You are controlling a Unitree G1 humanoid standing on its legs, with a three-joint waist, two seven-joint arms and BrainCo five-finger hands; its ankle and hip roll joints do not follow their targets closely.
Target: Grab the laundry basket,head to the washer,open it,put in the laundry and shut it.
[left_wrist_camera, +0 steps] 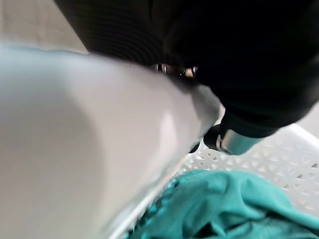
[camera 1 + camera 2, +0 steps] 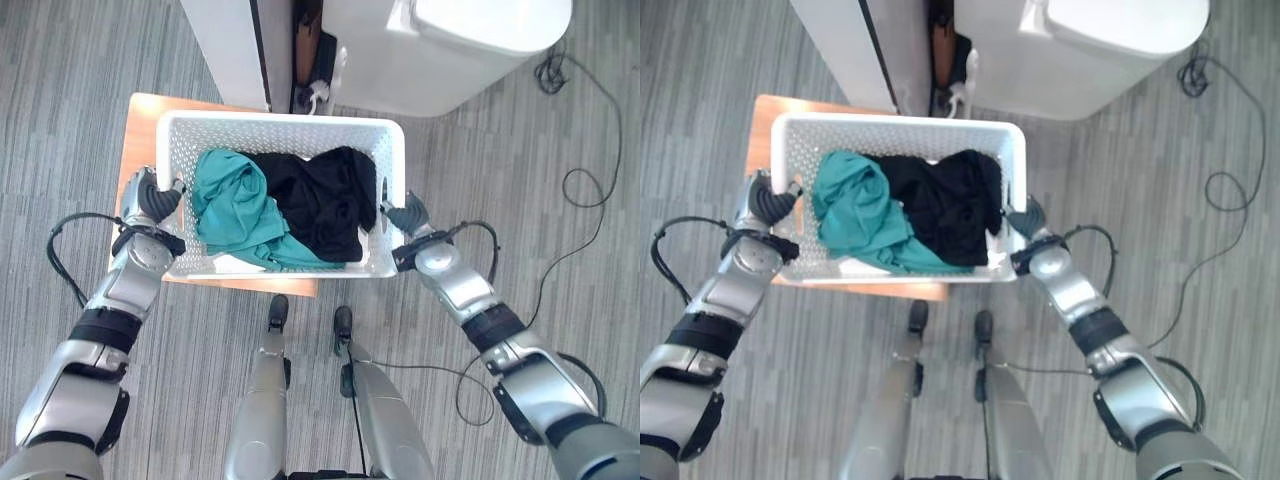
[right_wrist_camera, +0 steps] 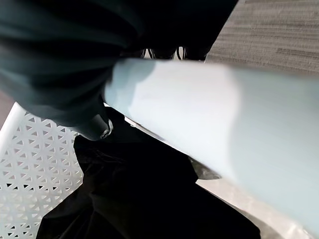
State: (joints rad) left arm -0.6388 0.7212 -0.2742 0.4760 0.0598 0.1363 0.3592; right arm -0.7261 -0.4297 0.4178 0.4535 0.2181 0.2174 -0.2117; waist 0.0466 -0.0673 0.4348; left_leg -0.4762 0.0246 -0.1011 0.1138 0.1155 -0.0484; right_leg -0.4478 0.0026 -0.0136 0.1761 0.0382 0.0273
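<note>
Both hands, left hand (image 2: pixel 152 200) and right hand (image 2: pixel 404 215), clamp the laundry basket (image 2: pixel 282 133) rims on the wooden stool (image 2: pixel 140 112); an uneven lift could tip clothes (image 2: pixel 280 205) out.

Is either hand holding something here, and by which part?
Both are: the left hand and the right hand grip the white perforated plastic laundry basket by the rims of its two opposite short sides.

White lattice basket (image 2: pixel 385 190) before me holds teal cloth (image 2: pixel 235 210) and black cloth (image 2: pixel 325 205) (table (image 2: pixel 140 125) tan; floor (image 2: pixel 80 60) grey-striped).
</note>
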